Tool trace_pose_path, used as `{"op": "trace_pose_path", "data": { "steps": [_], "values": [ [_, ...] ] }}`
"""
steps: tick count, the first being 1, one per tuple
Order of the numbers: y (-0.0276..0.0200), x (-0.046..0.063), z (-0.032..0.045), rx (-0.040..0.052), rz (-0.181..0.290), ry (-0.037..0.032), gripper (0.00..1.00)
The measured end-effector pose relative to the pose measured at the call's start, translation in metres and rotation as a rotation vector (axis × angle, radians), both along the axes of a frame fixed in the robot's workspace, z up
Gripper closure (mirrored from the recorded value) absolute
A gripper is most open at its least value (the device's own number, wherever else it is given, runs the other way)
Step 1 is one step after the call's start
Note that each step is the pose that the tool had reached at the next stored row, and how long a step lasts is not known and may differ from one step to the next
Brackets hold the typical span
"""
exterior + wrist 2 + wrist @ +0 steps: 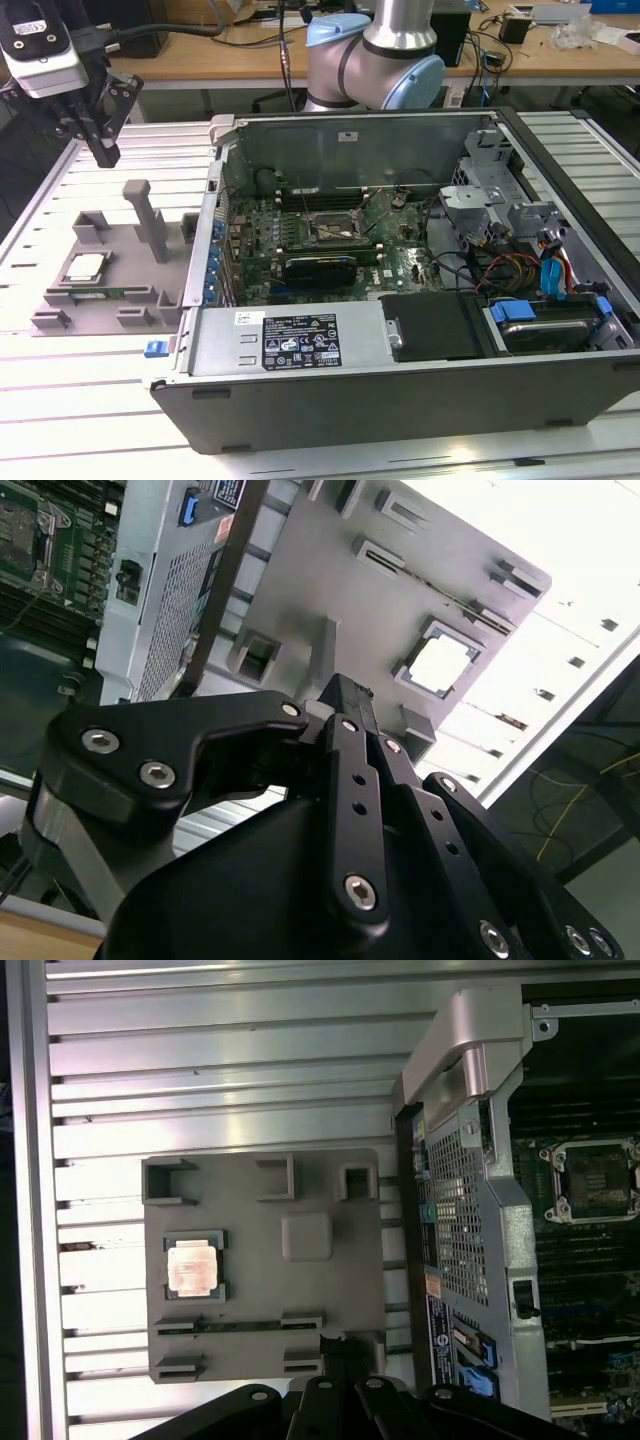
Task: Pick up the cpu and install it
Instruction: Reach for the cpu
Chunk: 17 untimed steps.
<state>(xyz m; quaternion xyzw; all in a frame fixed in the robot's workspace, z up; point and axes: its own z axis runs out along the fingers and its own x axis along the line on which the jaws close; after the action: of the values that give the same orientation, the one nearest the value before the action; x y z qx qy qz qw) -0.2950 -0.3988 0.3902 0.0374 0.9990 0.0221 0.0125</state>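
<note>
The gripper hangs in the air with its black fingers drawn together and nothing between them, clear of everything below. Under it a grey holder tray lies on the slatted metal table. The cpu sits flat in a square recess of that tray, its metal top facing up and bright in the first wrist view, well apart from the gripper. An upright grey post stands on the tray just beside it. Close to the tray on the exterior view's right is the open computer case, with the empty motherboard socket on the green board inside. Behind the case rises the arm.
</note>
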Motion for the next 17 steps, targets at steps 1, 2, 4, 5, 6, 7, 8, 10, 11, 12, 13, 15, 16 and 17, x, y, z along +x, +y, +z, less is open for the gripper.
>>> {"op": "trace_pose_path", "data": {
  "steps": [1, 2, 4, 5, 6, 7, 8, 10, 11, 12, 13, 15, 16, 17],
  "values": [
    [0.0000, -0.001, 0.0000, 0.0000, 0.000, 0.0000, 0.89],
    [0.0000, -0.001, -0.0001, 0.0000, 0.000, 0.0000, 0.89],
    [0.0000, -0.003, -0.0001, 0.0000, 0.000, 0.0000, 0.89],
    [0.0000, -0.004, -0.0001, 0.0000, 0.000, 0.0000, 0.89],
    [0.0000, -0.005, -0.0001, 0.0000, 0.000, 0.0001, 0.89],
    [0.0000, -0.006, -0.0002, 0.0000, 0.000, 0.0000, 0.89],
    [0.0000, -0.006, -0.0002, 0.0000, 0.000, 0.0000, 0.89],
    [0.0000, -0.009, -0.0003, 0.0000, 0.000, 0.0000, 0.89],
    [0.0000, -0.010, -0.0005, 0.0000, 0.000, 0.0000, 0.89],
    [0.0000, -0.011, -0.0007, 0.0000, 0.000, 0.0001, 0.89],
    [0.0000, -0.012, -0.0010, 0.0000, 0.000, 0.0000, 0.89],
    [0.0000, -0.014, -0.0018, 0.0001, 0.000, -0.0001, 0.89],
    [0.0000, -0.015, -0.0021, 0.0000, 0.000, 0.0000, 0.89],
    [0.0000, -0.017, -0.0025, -0.0001, 0.000, 0.0001, 0.89]
  ]
}}
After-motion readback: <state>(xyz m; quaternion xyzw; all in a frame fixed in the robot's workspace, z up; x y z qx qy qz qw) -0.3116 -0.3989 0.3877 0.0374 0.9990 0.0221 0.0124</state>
